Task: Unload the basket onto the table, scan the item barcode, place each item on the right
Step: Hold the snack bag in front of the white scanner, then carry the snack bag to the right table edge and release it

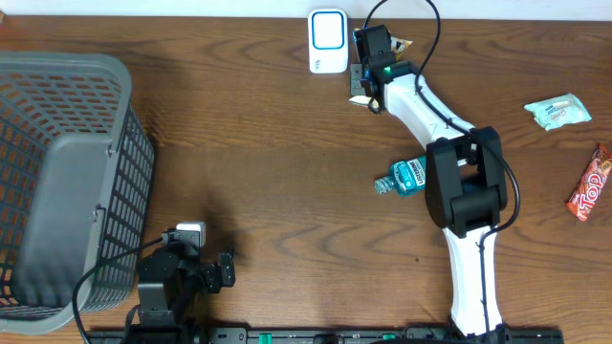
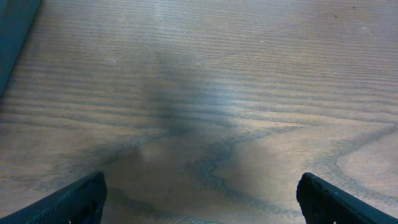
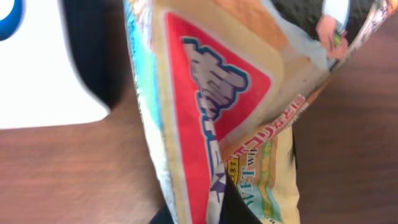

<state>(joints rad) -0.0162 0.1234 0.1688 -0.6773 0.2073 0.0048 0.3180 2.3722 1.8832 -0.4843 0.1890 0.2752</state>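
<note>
The right fingers point(image 3: 239, 211) are clamped on a wet wipes packet point(image 3: 205, 124), just beside the white scanner point(image 1: 328, 41). The left fingers point(image 2: 68, 202) are spread wide above the counter point(image 2: 199, 93).

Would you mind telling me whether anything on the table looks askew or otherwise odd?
The blue mouthwash bottle lies on its side, partly under the right arm. The wet wipes packet gripped in the right tool looks bent, close to the white scanner.

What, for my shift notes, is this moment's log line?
right gripper: shut on wet wipes packet | packet beside scanner | left gripper: open, empty
</note>
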